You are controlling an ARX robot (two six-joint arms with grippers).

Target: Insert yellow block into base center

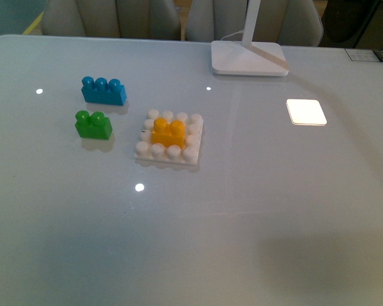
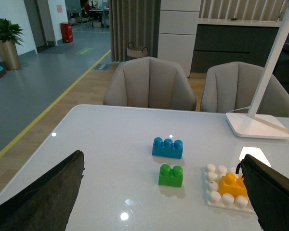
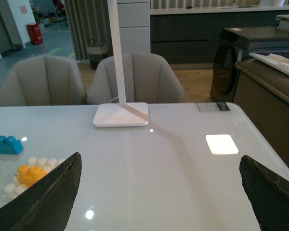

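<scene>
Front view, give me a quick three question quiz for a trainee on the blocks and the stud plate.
1. True or false: the yellow block sits on the base, among its middle studs.
2. Which brick lies nearest the lamp foot? A) green brick B) blue brick C) neither, both touch it
3. Fill in: the blue brick shows ___ studs on top.

Key: 1 true. 2 B. 3 three.
</scene>
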